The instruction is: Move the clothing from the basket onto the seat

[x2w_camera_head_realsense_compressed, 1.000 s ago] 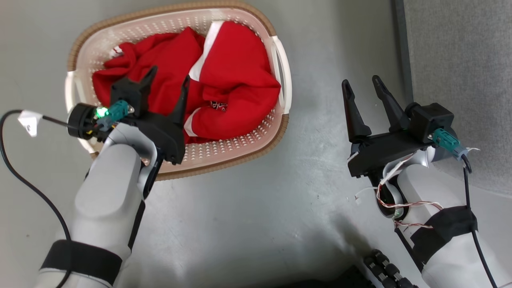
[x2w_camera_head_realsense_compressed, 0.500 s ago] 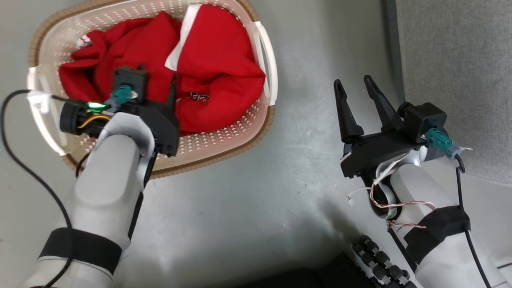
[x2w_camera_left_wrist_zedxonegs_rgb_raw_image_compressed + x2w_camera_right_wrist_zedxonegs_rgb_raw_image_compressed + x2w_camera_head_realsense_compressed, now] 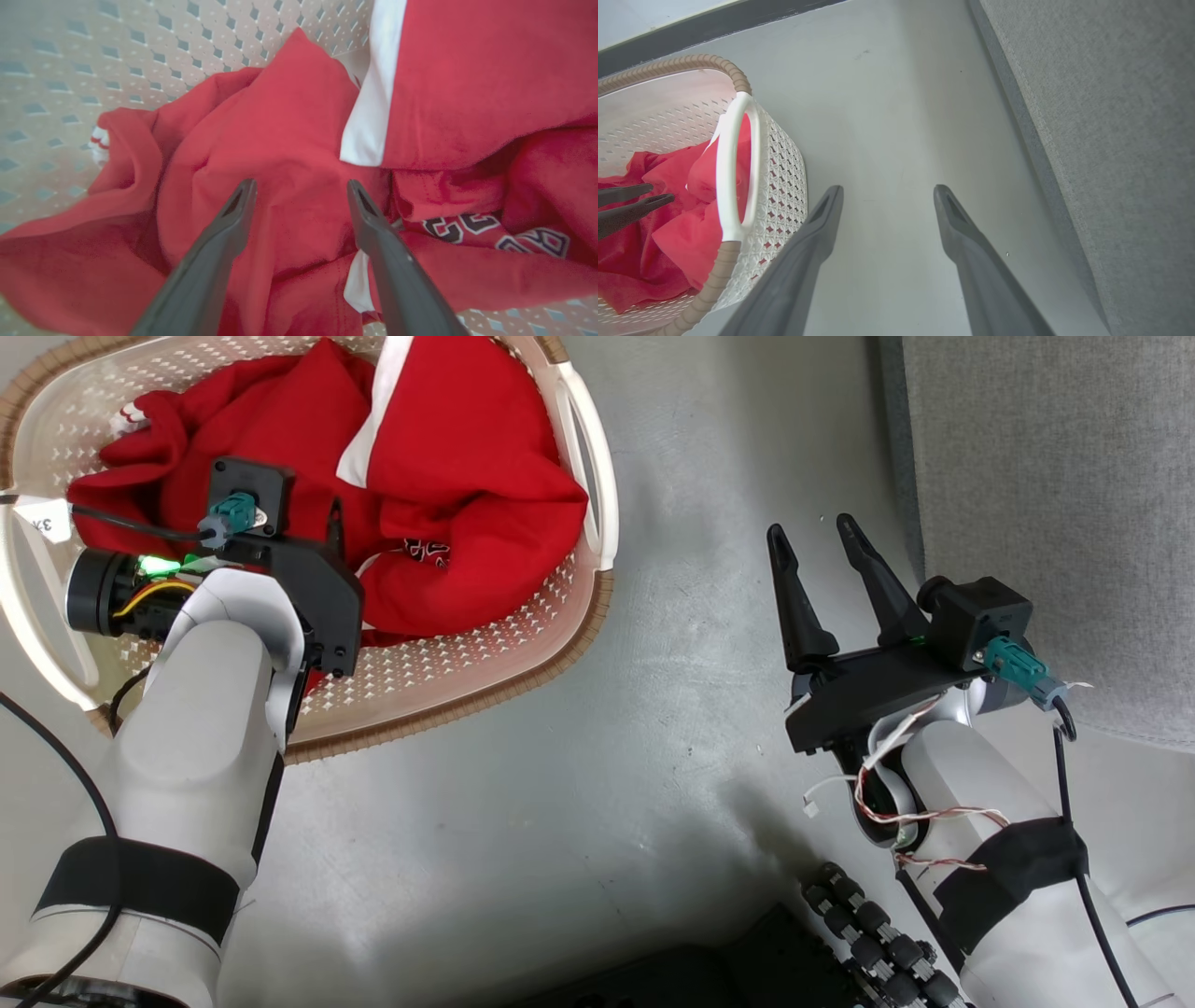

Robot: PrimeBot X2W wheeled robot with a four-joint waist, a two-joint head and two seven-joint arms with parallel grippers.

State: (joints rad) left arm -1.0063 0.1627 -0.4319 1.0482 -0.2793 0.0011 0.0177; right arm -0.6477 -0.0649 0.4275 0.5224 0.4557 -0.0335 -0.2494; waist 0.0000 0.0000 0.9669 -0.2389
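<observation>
The clothing [image 3: 467, 476] is a bright red heap with white bands, lying in the cream perforated basket [image 3: 523, 644] at the upper left. My left gripper [image 3: 313, 537] points down into the basket, and its wrist covers most of its fingers. In the left wrist view it [image 3: 300, 184] stands open, fingertips just above a red fold of the clothing [image 3: 289, 116], nothing held. My right gripper [image 3: 810, 527] hovers open and empty over the floor between the basket and the grey seat [image 3: 1055, 476]. The right wrist view shows it [image 3: 888, 189], the basket [image 3: 784, 186] and the seat [image 3: 1111, 116].
Grey floor [image 3: 672, 709] lies between the basket and the seat. The robot's dark base with rollers [image 3: 859, 924] is at the bottom edge. A black cable with a white tag [image 3: 42, 518] hangs by my left wrist. A dark baseboard [image 3: 738, 23] runs behind the basket.
The head camera has shifted, so the basket sits further left and higher. My left gripper has tipped down into the basket, close over the clothing. The right gripper keeps its pose.
</observation>
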